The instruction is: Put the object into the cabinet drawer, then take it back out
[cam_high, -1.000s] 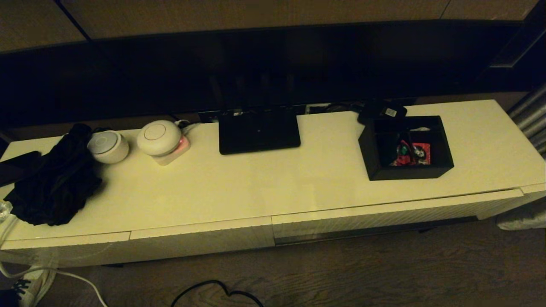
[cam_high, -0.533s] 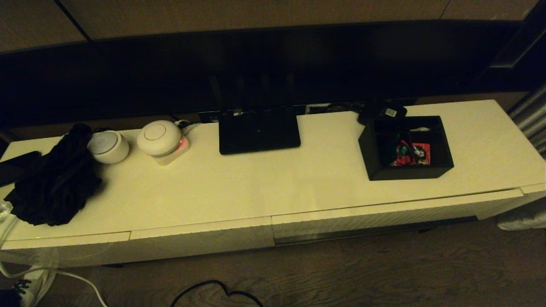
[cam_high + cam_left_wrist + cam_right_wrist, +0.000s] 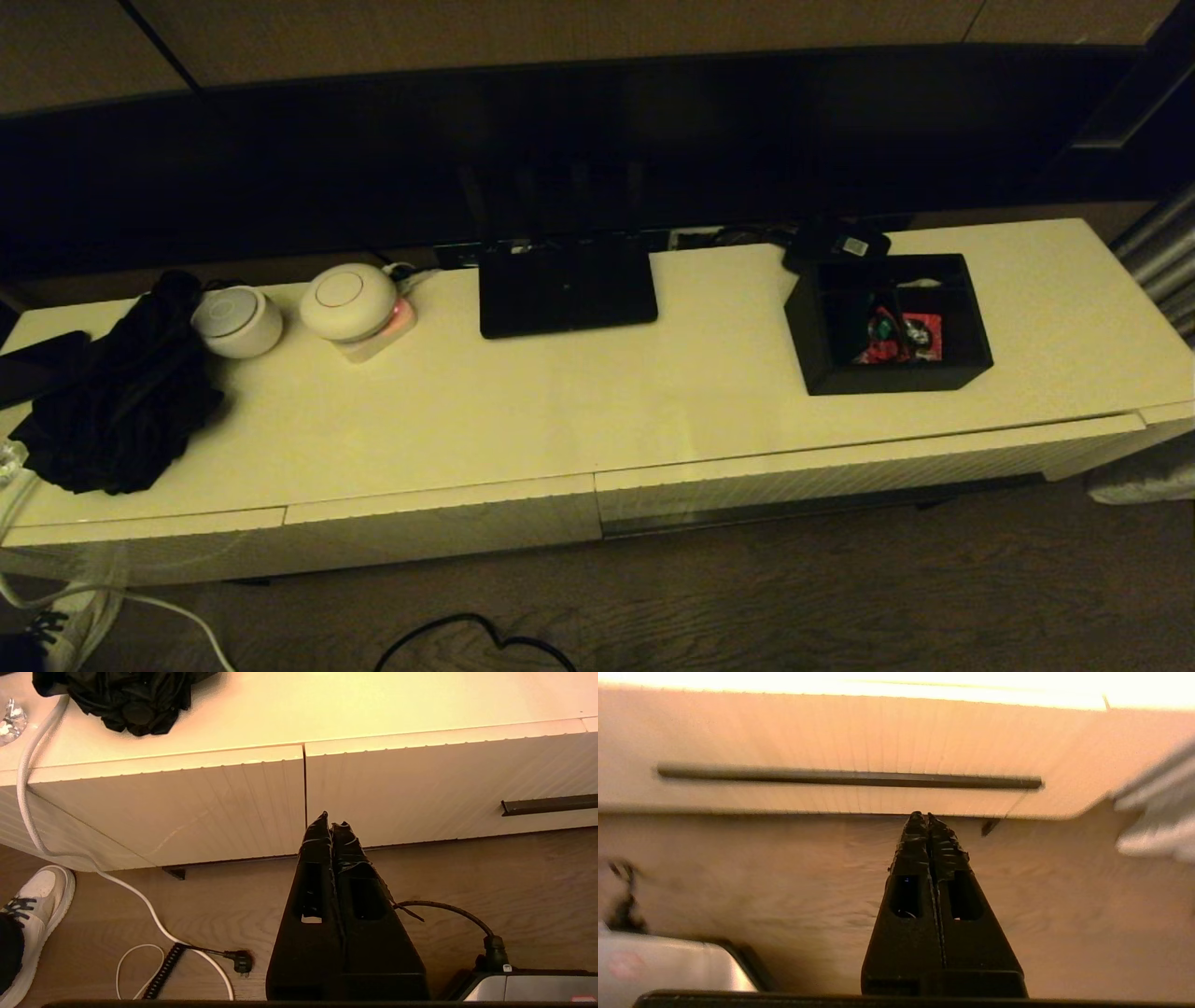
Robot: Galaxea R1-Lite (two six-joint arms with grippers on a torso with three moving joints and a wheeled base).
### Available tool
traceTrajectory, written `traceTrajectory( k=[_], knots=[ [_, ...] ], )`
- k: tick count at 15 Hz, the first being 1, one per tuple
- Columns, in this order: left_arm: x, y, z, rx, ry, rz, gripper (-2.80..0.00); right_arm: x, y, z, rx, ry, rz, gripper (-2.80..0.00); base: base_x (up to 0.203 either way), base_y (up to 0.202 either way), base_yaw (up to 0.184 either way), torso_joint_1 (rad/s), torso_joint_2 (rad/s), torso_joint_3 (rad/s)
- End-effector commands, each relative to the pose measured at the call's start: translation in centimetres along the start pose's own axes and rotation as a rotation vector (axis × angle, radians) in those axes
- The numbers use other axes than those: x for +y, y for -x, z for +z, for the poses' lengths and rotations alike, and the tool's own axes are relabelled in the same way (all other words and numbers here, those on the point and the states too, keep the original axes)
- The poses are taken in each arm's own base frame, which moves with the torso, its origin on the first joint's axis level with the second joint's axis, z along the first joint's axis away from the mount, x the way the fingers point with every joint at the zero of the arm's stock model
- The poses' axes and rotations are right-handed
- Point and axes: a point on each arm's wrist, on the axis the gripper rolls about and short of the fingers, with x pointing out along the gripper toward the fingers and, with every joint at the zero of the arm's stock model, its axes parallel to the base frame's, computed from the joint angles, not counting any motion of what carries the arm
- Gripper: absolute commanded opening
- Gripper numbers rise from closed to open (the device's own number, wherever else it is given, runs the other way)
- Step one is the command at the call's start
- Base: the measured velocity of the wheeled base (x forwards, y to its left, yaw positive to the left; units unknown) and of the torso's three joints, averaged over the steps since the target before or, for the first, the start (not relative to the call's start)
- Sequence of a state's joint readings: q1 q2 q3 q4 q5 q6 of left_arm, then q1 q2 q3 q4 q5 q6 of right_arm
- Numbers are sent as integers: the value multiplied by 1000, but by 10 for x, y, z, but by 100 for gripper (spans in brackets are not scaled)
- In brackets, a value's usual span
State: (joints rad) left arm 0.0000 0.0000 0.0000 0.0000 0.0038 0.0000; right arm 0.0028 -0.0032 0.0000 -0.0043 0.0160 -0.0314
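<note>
You've got one black divided box [image 3: 889, 323], one router [image 3: 567, 287], two white round devices [image 3: 237, 320] [image 3: 347, 301], one black cloth heap [image 3: 117, 409], three cream drawer fronts [image 3: 822, 471] [image 3: 439, 523] [image 3: 140, 546], two end effectors [image 3: 332, 824] [image 3: 923, 815].

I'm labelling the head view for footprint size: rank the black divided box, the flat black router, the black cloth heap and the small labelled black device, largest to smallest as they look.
1. black cloth heap
2. black divided box and flat black router: look alike in spread, so unranked
3. small labelled black device, partly hidden behind the box
</note>
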Motion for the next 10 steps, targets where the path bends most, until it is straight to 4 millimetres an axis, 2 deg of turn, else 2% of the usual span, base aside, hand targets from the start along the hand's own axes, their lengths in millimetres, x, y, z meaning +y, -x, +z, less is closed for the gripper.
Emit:
traceTrajectory(
  k=[1,10],
  knots=[
    [0,0,-1,3,0,1,-280,0,0,0,2,-47,-14,-280,0,0,0,0,0,0],
    [0,0,-1,3,0,1,-280,0,0,0,1,-47,-13,-280,0,0,0,0,0,0]
  ],
)
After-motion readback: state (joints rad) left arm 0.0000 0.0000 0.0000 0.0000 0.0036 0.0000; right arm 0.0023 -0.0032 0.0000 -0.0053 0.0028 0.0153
